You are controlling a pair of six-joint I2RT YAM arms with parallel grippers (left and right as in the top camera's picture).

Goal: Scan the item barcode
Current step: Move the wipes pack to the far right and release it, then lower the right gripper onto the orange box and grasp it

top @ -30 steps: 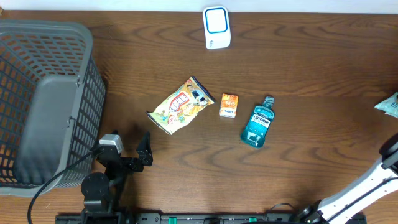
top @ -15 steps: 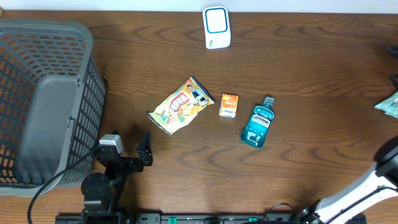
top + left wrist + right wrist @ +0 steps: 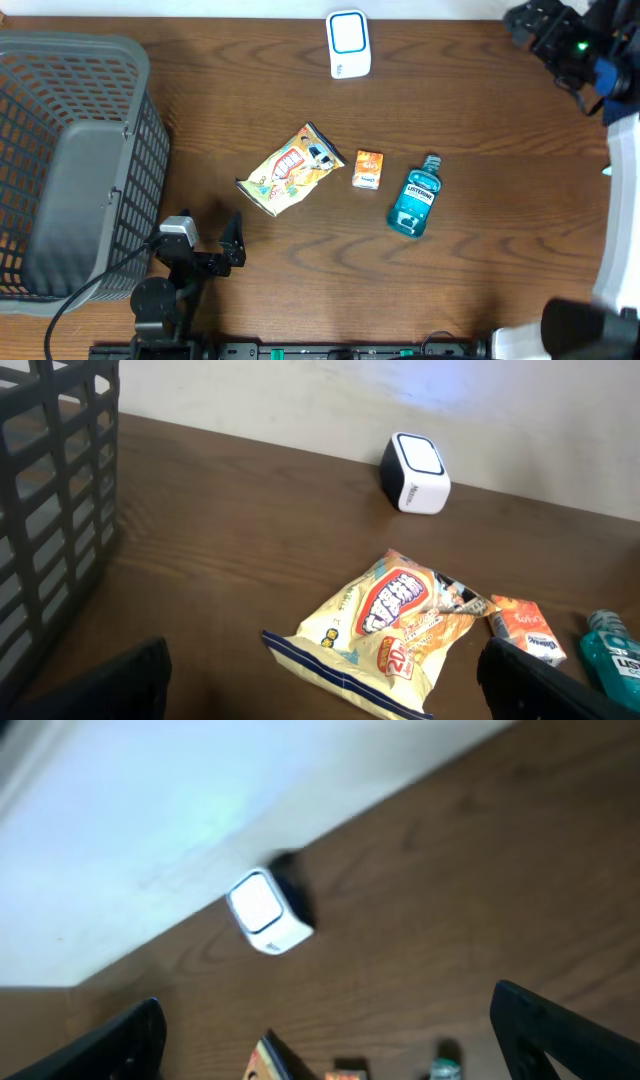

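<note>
Brown wood table (image 3: 500, 260), far edge against a pale wall (image 3: 300, 390). Where do the items lie? (Obs. 1)

Mid-table, in a row: snack bag (image 3: 291, 170) lying flat. The orange box (image 3: 368, 168) is just beside it on the right, not touching. The mouthwash bottle (image 3: 415, 197) is near the box, on its side, cap toward the far edge. Barcodes: cannot tell on any. (Obs. 2)

And the reader? (Obs. 1)

White scanner (image 3: 348, 44), blue-rimmed face, close to the far edge and well apart from the row. Bare wood between. (Obs. 2)

Left side? (Obs. 1)

Grey basket (image 3: 140, 170) takes it and runs past the frame's left border. A strip of bare wood separates its right wall from the bag. Near the front edge, the left gripper (image 3: 210, 235) sits just beside the basket's near corner, aimed at the bag. Its fingers (image 3: 110, 690) are spread wide, holding nothing. (Obs. 2)

Right side? (Obs. 1)

Over the far right corner, the right gripper (image 3: 540, 35) points toward the scanner. In its wrist view both fingers (image 3: 120, 1045) stand at the frame's sides, wide apart, nothing between them. A white arm link (image 3: 625, 220) runs down the right border. Bare wood from bottle to a mostly hidden light-blue packet near the right edge, and from the row to the front edge. (Obs. 2)
</note>
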